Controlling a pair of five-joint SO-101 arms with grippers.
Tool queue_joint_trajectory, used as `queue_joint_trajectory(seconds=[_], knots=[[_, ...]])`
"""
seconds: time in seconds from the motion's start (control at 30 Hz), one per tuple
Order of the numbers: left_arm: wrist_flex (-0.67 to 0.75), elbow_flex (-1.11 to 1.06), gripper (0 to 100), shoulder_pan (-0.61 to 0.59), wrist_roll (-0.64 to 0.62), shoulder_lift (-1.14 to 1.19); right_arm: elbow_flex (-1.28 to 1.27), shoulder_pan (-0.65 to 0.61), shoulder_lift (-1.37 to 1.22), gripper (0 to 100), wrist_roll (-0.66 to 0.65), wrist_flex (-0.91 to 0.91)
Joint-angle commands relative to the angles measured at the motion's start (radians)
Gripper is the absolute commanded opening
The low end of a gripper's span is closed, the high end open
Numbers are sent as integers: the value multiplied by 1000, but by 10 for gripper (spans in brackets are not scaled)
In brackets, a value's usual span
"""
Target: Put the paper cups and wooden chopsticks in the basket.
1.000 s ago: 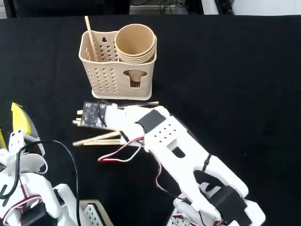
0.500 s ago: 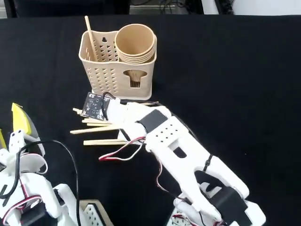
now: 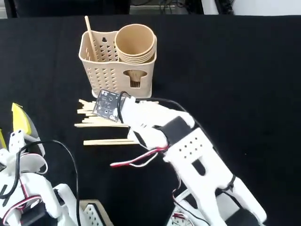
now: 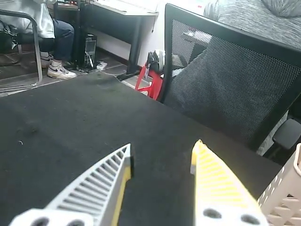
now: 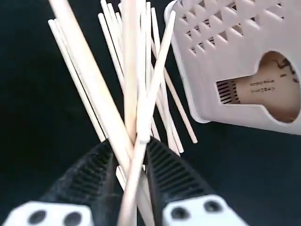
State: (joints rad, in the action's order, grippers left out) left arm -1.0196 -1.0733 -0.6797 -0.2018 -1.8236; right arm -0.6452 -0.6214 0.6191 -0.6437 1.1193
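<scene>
Wooden chopsticks [image 5: 129, 70] are being picked up beside the basket [image 3: 106, 77].
A bunch is pinched by the right gripper [image 5: 131, 146] just beside the basket, where the paper cups [image 3: 135, 40] are stacked. Next it must be lifted and tipped in. The left gripper [image 4: 162, 160] is spread.

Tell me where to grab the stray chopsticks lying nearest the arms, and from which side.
Grip the stray chopsticks near their middle, from straight above, jaws across their width. They lie flat on the table, side by side, apart from the bundle in the right gripper, leaving free room along both long sides.
</scene>
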Motion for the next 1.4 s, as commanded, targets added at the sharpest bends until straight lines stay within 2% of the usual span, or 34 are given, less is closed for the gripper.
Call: queue_joint_trajectory(seconds=[0.0, 0.4, 0.5, 0.67, 0.9, 1.03, 1.2, 1.37], knots=[[-2, 4, 209, -4, -3, 0, 22, -17, 48, 11, 2, 25], [-28, 13, 209, -8, -3, 0, 165, -20, 127, 11, -3, 219], [-28, 13, 209, -8, -3, 0, 208, 25, 110, 11, -26, 281], [-28, 12, 209, -8, -2, 0, 231, 97, 114, 11, -74, 301], [-28, 7, 209, -7, -2, 0, 268, 94, 113, 11, -63, 304], [-28, 7, 209, -5, -2, 0, 314, 92, 114, 11, -14, 301], [-28, 5, 209, -5, -2, 0, 395, 40, 114, 11, 37, 307], [-29, 5, 209, -7, -2, 0, 504, 38, 67, 11, 48, 308]])
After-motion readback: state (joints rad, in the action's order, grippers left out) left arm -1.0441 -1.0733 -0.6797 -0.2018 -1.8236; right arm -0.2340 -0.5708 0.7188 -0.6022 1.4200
